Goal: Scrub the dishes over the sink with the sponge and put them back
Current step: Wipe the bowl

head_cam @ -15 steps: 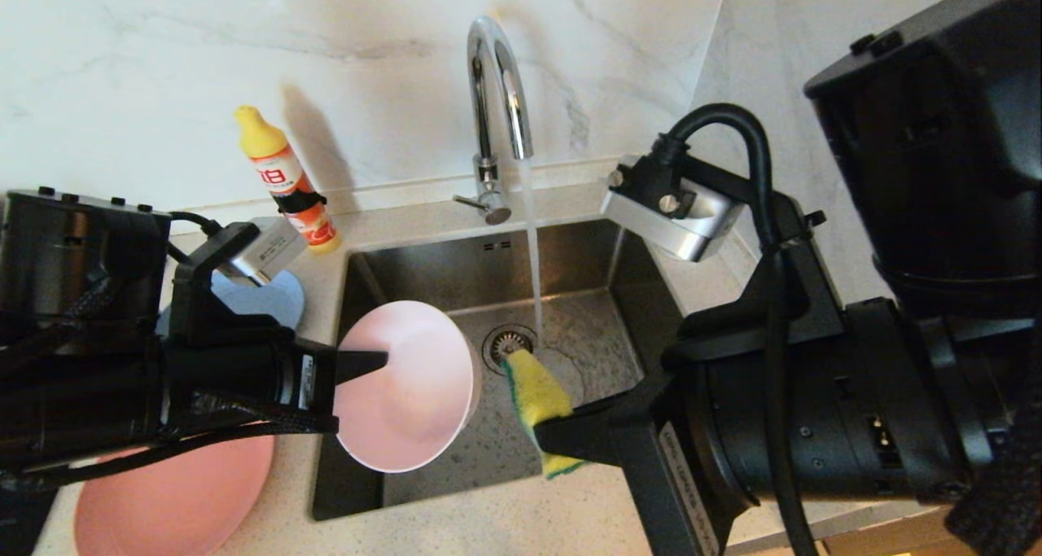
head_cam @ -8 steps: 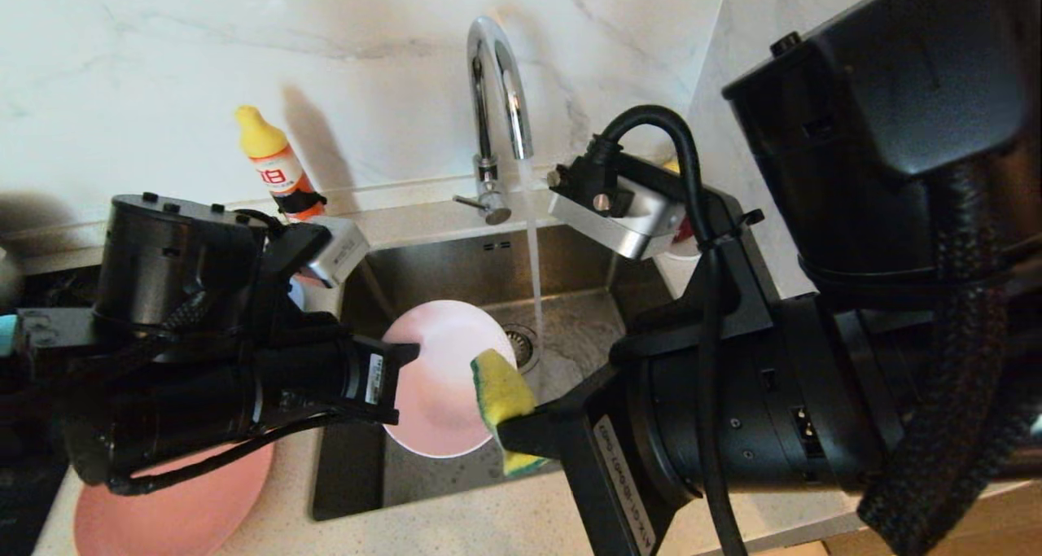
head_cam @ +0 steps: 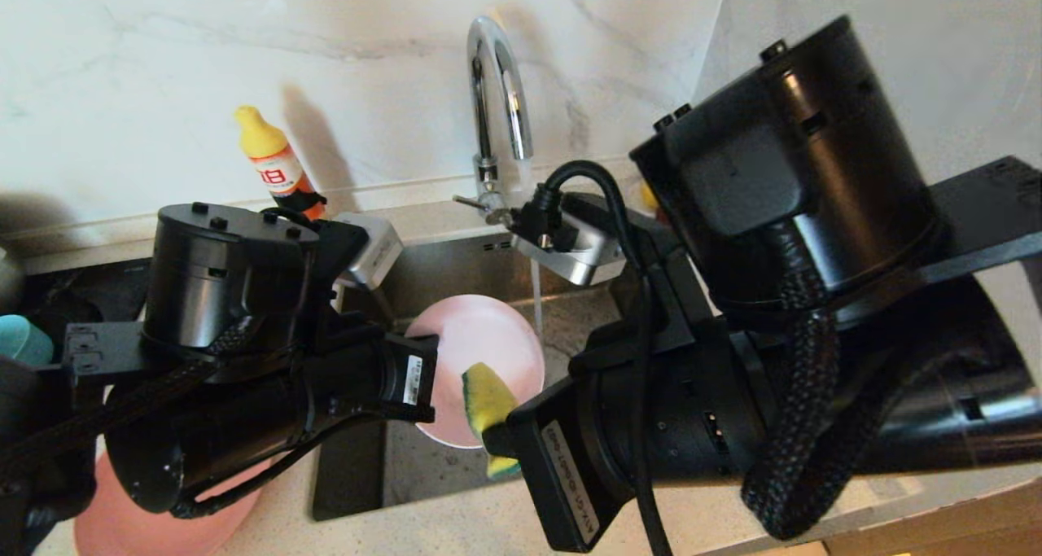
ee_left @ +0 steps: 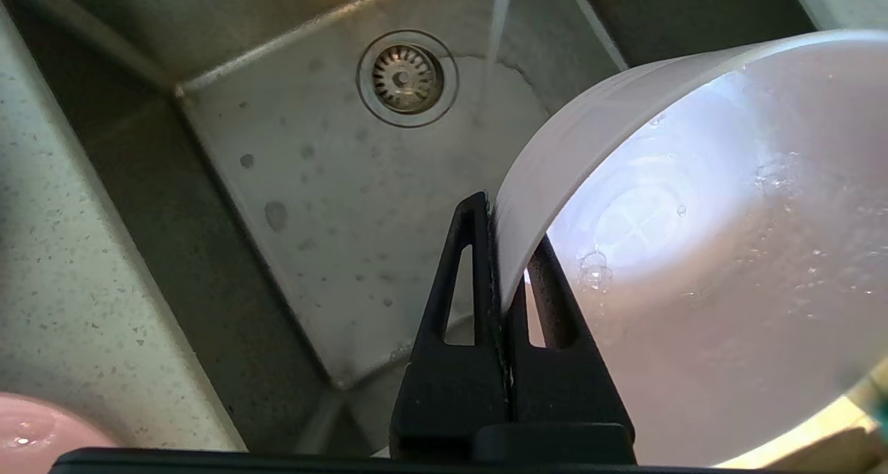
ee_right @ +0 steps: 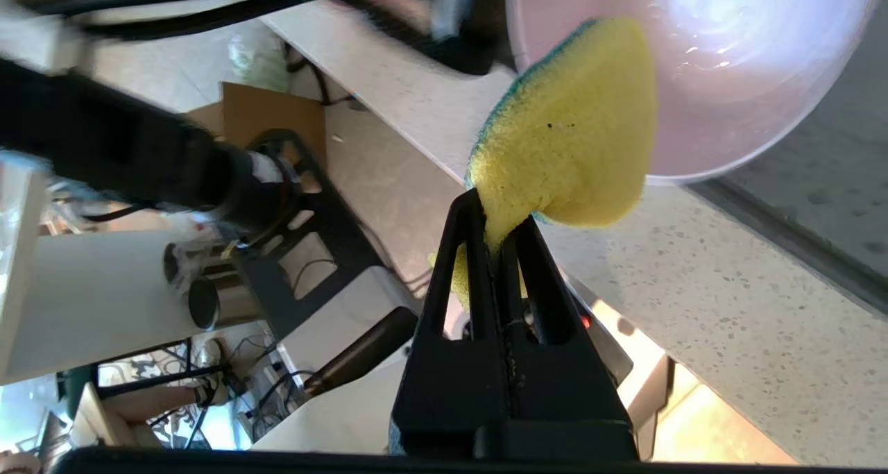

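Over the sink (head_cam: 456,255), my left gripper (ee_left: 506,231) is shut on the rim of the pale pink-white bowl (head_cam: 480,352). The bowl is tipped on its side with its wet inside (ee_left: 694,266) facing my right arm. My right gripper (ee_right: 496,221) is shut on the narrow end of the yellow sponge (ee_right: 576,141), whose green side faces away. The sponge (head_cam: 487,393) sits at the bowl's lower edge, in front of its opening; I cannot tell whether they touch. A salmon-pink plate (head_cam: 163,523) lies on the counter left of the sink, and a teal bowl (head_cam: 20,340) shows at the far left.
Water runs from the chrome gooseneck tap (head_cam: 492,76) in a thin stream (head_cam: 536,295) just behind the bowl. The drain strainer (ee_left: 406,78) lies below. A yellow-capped detergent bottle (head_cam: 273,161) stands by the wall behind my left arm. Both arms crowd the space above the basin.
My left arm has carried the bowl right, further over the basin. My right arm has swung left, bringing the sponge from above the drain up to the bowl's edge.
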Motion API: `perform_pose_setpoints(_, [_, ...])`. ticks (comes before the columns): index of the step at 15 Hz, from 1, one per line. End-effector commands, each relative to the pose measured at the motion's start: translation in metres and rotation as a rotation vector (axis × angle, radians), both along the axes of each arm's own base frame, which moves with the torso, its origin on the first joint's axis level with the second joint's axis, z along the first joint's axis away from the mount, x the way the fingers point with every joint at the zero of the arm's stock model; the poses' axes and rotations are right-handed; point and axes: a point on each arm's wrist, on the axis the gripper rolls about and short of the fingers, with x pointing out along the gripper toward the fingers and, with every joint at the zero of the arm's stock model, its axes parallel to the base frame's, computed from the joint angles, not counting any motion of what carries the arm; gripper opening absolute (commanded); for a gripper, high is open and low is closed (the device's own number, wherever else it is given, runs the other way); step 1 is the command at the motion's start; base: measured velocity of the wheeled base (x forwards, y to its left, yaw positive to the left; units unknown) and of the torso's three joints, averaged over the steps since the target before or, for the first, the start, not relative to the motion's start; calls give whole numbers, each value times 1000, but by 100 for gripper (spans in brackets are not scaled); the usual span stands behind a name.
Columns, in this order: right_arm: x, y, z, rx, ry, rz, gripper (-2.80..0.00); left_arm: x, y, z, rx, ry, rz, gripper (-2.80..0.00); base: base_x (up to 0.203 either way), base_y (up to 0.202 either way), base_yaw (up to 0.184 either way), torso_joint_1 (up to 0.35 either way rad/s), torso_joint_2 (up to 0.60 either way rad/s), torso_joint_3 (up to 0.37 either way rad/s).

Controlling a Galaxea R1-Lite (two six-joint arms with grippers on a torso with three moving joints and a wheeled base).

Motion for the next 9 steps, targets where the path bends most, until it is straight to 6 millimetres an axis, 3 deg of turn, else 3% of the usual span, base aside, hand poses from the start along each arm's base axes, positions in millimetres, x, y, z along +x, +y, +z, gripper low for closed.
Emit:
perform_pose_setpoints(1, [14,8,-14,-35,23,-25,-280,-6,-1,0,-5,-1,-16,-280,0,0,0,0,0,0])
perform_pose_setpoints(9, [34,13,-12,-17,18,-77,-280,-35,-6,-7,3,14,-112,-280,0,0,0,0,0,0])
